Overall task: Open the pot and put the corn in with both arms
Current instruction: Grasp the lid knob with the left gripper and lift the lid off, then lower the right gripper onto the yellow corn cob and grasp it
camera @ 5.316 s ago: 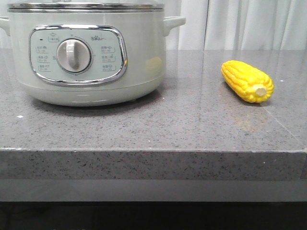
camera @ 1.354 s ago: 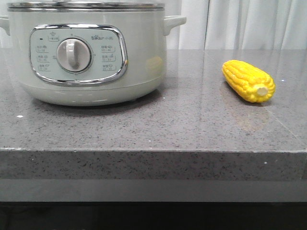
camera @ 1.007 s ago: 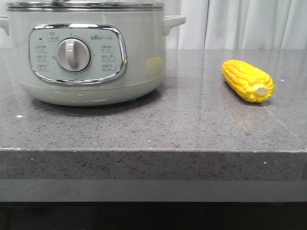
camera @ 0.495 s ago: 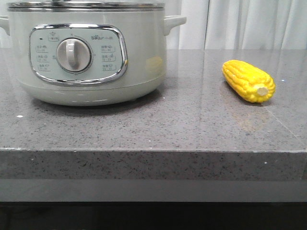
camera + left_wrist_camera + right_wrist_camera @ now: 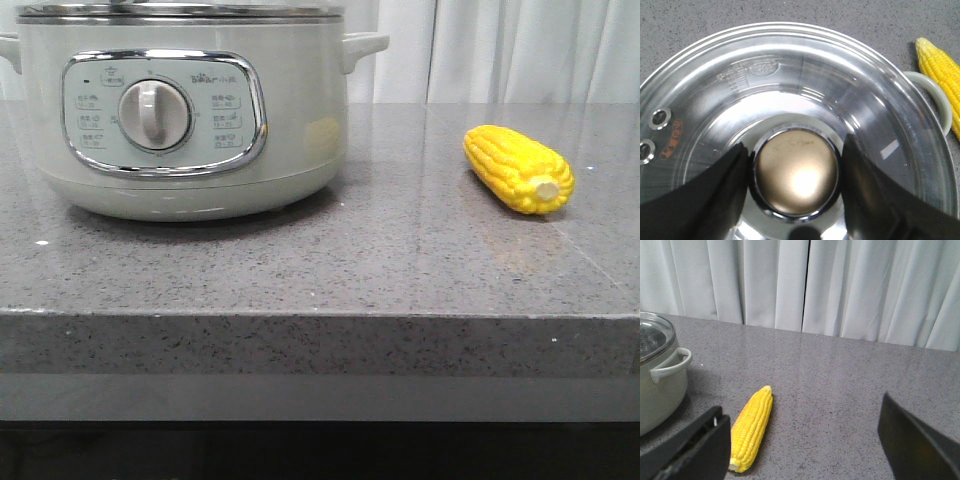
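Pale green-white electric pot point(image 5: 190, 110) sits lidded at nine o'clock on the grey stone counter point(image 5: 380, 260), yellow corn cob point(image 5: 518, 169) at three o'clock; left gripper point(image 5: 795, 165) straddles the lid's brass-coloured knob point(image 5: 796, 176), grip unconfirmed; right gripper point(image 5: 805, 450) hangs spread, empty.

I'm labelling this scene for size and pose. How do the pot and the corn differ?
The pot is large, pale green-white and stands upright with its lid on; the corn is far smaller, bright yellow and lies on its side. The pot sits left, the corn right. Both rest on the grey counter, apart.

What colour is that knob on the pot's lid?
Shiny gold-bronze knob, clearest in the left wrist view.
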Available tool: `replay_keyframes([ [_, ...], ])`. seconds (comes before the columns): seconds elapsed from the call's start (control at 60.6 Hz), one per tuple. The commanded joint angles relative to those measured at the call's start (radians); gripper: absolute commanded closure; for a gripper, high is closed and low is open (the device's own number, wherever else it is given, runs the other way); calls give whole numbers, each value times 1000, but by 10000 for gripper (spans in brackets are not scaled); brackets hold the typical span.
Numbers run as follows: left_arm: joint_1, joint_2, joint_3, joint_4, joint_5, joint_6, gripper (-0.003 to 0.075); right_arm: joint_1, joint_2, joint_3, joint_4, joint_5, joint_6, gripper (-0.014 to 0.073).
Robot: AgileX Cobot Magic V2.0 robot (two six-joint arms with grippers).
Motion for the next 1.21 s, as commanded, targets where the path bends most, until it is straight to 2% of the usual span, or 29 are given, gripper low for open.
replay_keyframes([
  [0.0, -8, -43, -32, -15, -50, -1, 506, -6, 14, -32, 1, -76, -4, -20],
  [0.248, -8, -59, -52, -15, -69, -1, 551, -6, 14, -32, 1, -77, -4, -20],
  [0.413, -8, -116, -61, -15, -113, -1, 552, -6, 14, -32, 1, -78, -4, -20],
  [0.66, -8, -239, -23, -15, -101, 35, 552, -6, 14, -32, 1, -77, -4, -20],
  [0.858, -8, -405, 148, -15, -107, 45, 552, -6, 14, -32, 1, -77, -4, -20],
  [1.189, -8, -743, 555, -17, -158, 45, 552, -6, 27, -32, 1, -76, -4, -20],
])
